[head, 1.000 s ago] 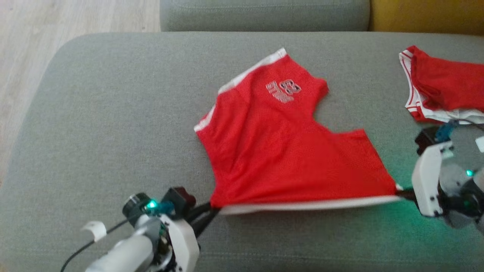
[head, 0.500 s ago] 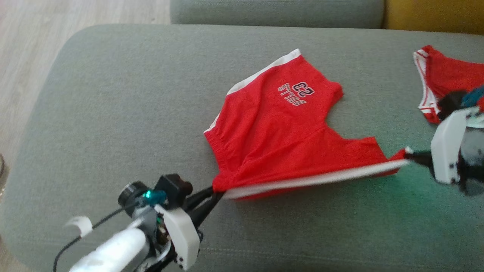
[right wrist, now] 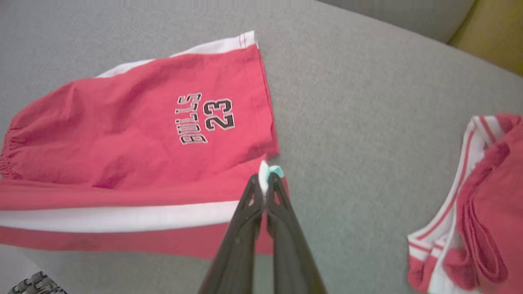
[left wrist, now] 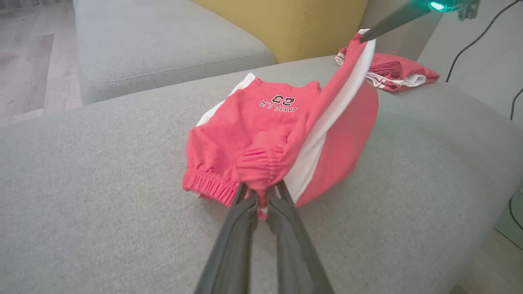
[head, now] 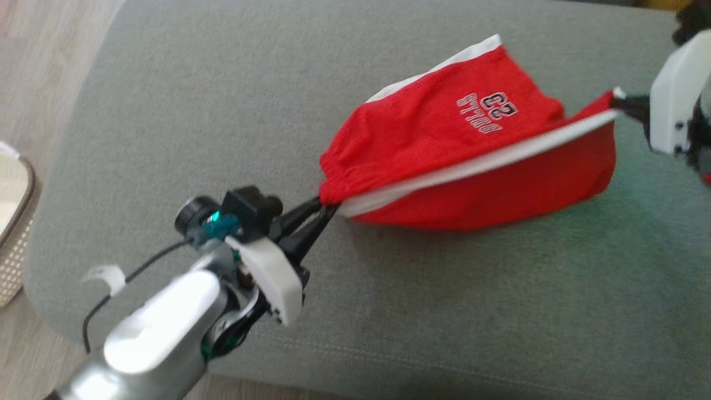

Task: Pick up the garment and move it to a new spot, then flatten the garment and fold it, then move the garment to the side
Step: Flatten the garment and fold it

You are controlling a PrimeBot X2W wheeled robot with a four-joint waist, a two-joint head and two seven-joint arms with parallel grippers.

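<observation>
- The garment (head: 444, 128), a pair of red shorts, lies half doubled on the grey cushion (head: 166, 111). Its white-striped edge, low and flat a second ago, has been lifted over the printed leg.
- That edge runs taut between the two sets of fingers.
- The left fingers (head: 319, 219) are pinched tight on the elastic waistband corner.
- The right fingers (head: 627, 104) are closed on the hem corner.
</observation>
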